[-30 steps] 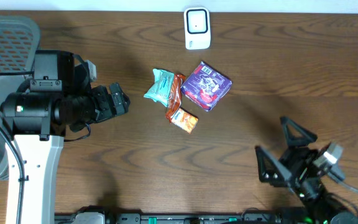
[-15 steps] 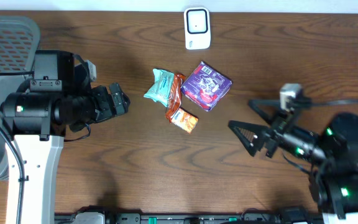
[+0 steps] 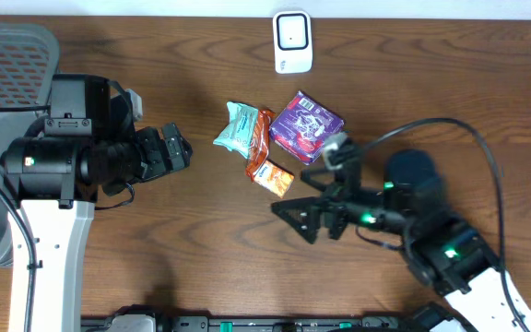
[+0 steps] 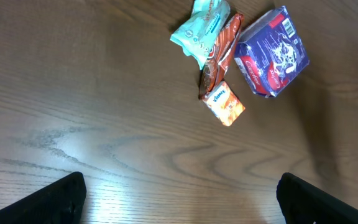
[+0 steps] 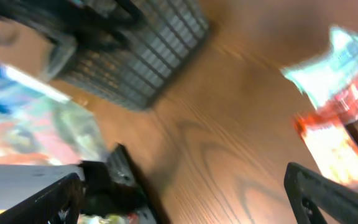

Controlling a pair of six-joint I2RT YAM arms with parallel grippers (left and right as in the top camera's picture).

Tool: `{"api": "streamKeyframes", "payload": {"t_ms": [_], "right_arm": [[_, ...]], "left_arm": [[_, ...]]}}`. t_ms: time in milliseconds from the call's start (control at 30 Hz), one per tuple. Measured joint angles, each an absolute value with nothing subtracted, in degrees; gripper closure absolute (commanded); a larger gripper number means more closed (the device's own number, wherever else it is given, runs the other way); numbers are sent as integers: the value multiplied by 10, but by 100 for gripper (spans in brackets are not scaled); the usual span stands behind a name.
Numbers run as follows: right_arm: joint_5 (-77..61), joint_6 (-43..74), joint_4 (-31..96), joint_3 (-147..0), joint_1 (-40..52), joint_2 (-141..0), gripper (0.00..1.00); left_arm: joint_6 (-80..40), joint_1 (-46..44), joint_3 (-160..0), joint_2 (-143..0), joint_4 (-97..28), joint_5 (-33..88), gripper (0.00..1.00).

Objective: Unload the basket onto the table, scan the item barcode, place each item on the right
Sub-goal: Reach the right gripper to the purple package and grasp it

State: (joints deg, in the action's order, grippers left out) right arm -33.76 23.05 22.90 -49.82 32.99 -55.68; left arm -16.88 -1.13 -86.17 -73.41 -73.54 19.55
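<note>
Four items lie grouped mid-table: a teal packet [image 3: 238, 126], a red-brown wrapper [image 3: 262, 138], a small orange packet [image 3: 273, 178] and a purple box [image 3: 306, 126]. The white scanner [image 3: 292, 41] stands at the far edge. My left gripper [image 3: 175, 152] is open, left of the group, with bare wood between its fingers [image 4: 55, 202]. The left wrist view shows the teal packet [image 4: 201, 26], orange packet [image 4: 224, 104] and purple box [image 4: 271, 52] ahead. My right gripper [image 3: 295, 221] is open just below-right of the orange packet; its blurred view shows the orange packet [image 5: 334, 146] and teal packet [image 5: 340, 68].
A grey plastic basket [image 3: 7, 55] sits at the far left behind the left arm's body [image 3: 53, 166]; the basket also shows in the right wrist view. The right arm's cable [image 3: 487, 166] loops over the table's right side.
The right arm has swung from the table's bottom right corner leftward to just below the items, still open. The left arm and the items have not moved.
</note>
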Motion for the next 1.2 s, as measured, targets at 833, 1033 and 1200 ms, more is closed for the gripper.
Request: {"api": "streamKeyframes", "payload": {"t_ms": [833,1033,1200], "right_arm": [[-185,218,415,-628,370,-712,1],[-196,218,428,-628,371,-712,1],[-198,205,450,-628,390,-712,1]], "left_arm": [[-169,-11,-862,-734,-735,195,2],[-169,-11,-862,-734,-735,195,2],[-169,-11,-862,-734,-735,195,2]]}}
